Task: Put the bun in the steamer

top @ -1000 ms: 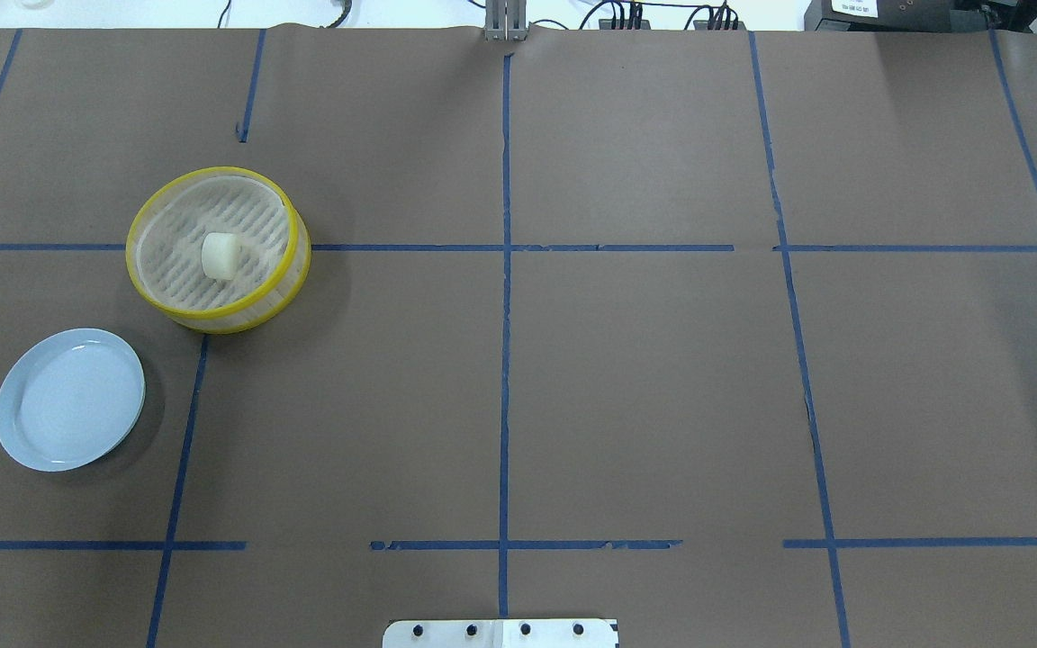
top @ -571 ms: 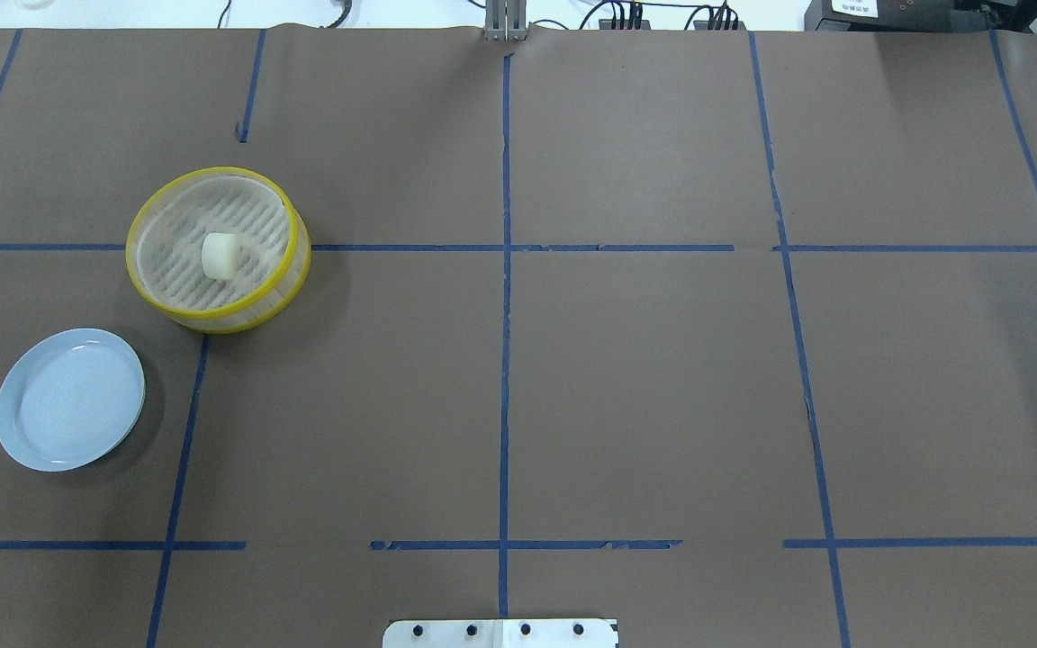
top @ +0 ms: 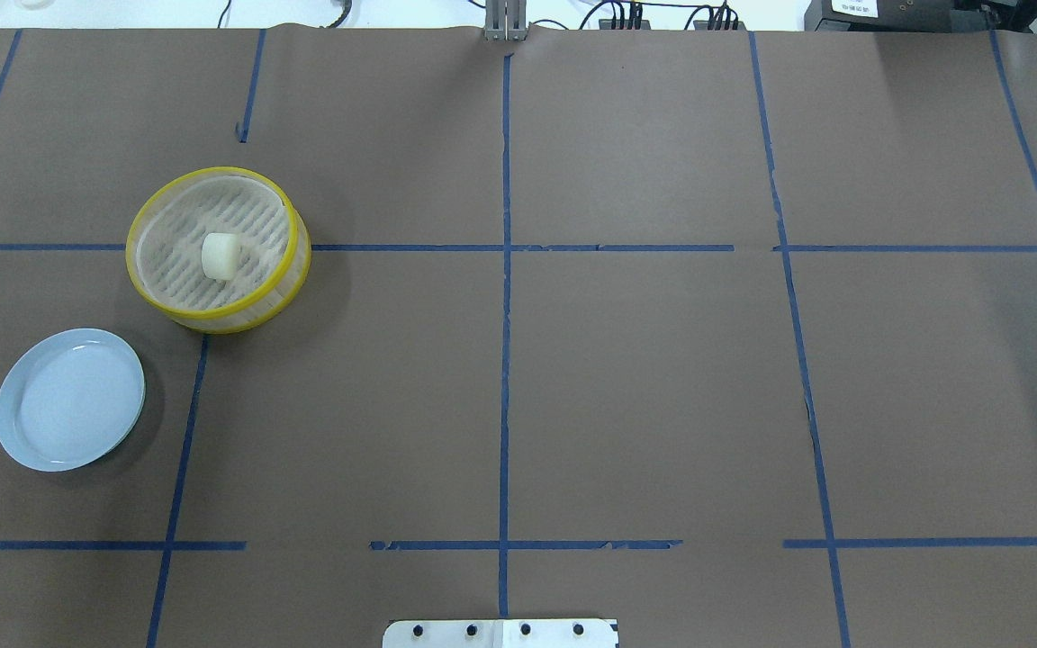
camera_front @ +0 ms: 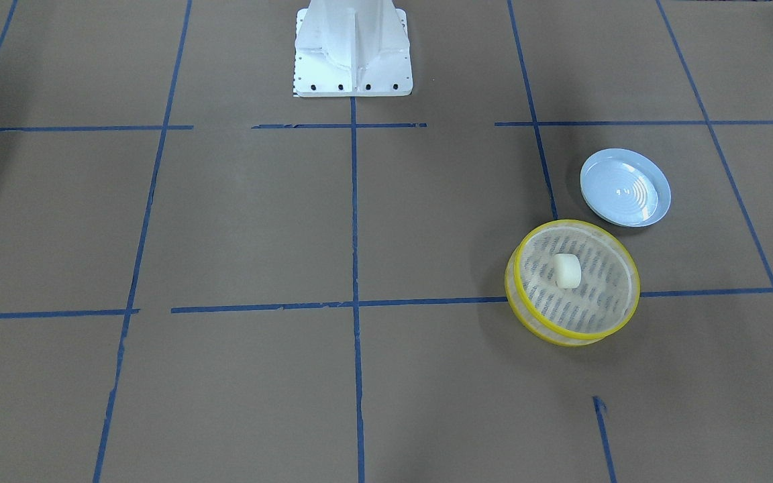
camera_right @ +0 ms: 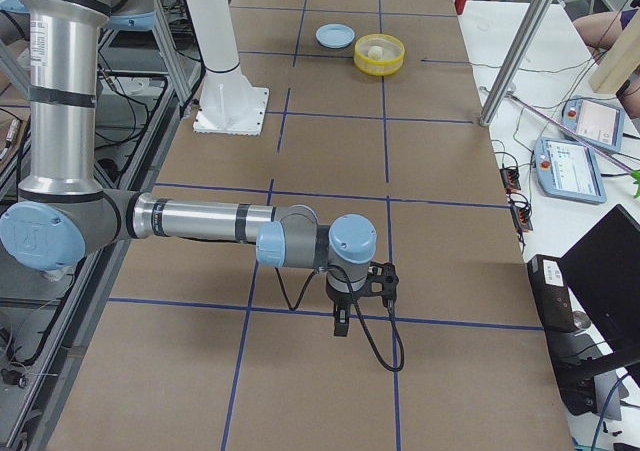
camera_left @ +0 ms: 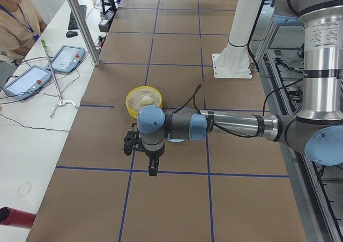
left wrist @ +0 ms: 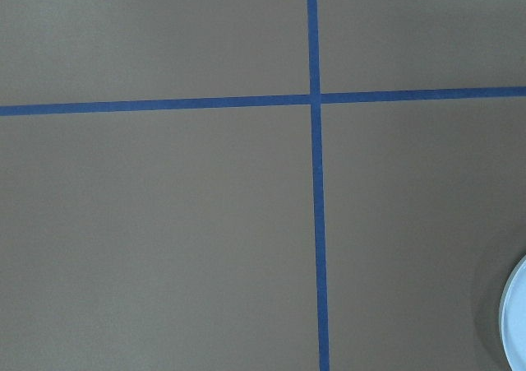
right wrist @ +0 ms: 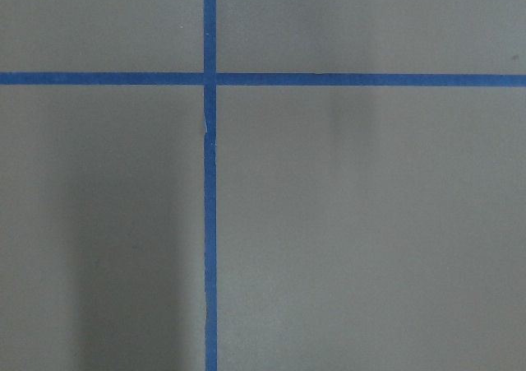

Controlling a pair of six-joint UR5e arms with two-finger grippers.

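The small cream-white, stubby rounded bun (top: 220,255) lies inside the round shallow steamer with yellow rims and a cream slatted floor (top: 253,223). It sits near the middle of the floor, apart from the wall all round, and nothing touches it. The front-facing view agrees: the bun (camera_front: 567,271) rests on the slats inside the steamer (camera_front: 601,305). Just beside the steamer, on the robot's side, the smaller pale blue round plate (top: 68,400) carries nothing. Both sit in the robot's left half of the brown paper-covered table with its grid of blue tape (top: 644,387).

Neither arm shows in the overhead or front-facing views. We find the left claw (camera_left: 153,167) only in the left side view, hanging over the table nearer that camera than the steamer. The right claw (camera_right: 342,321) appears only in the right side view, well apart from the steamer at the far end. We cannot tell from these views whether either claw is wide or narrow. The left wrist camera sees only tape lines and a sliver of the plate (left wrist: 518,322).

We judge the placing done, so the step in hand is to finish cleanly. Doing that well means leaving the steamer alone. Any further arm motion should go up and away from it, never sweeping low across its rim or the plate. A nudge to the light basket could roll the bun against the wall or shift the basket.
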